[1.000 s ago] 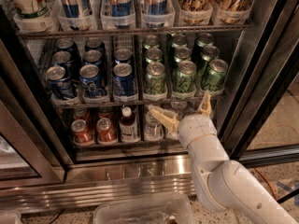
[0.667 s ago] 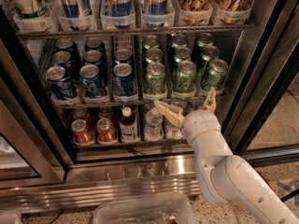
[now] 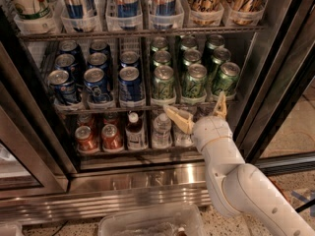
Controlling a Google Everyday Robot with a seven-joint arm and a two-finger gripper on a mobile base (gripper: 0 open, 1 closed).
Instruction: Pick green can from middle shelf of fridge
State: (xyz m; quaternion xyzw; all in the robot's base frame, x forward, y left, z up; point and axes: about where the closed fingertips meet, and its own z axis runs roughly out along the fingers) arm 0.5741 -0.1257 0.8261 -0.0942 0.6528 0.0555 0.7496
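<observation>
Green cans stand in three rows on the right half of the middle shelf [image 3: 133,105] of the fridge [image 3: 147,178]. The front ones are a left green can [image 3: 163,84], a middle one [image 3: 195,82] and a right one [image 3: 226,79]. My gripper [image 3: 198,114] is open, fingers spread wide and pointing up and into the fridge, just below the shelf's front edge under the middle and right front green cans. One fingertip [image 3: 171,112] sits left, the other fingertip [image 3: 221,102] is right, near the right can's base. Nothing is between them.
Dark blue cans [image 3: 130,82] fill the shelf's left half. Tall slim cans [image 3: 127,1] stand on the rack above. Red cans [image 3: 87,137] and small bottles [image 3: 161,130] sit on the rack below, behind my wrist. The glass door [image 3: 288,82] stands open at right. A clear bin [image 3: 147,222] lies below.
My gripper has shifted slightly near the front edge of the middle shelf, staying open.
</observation>
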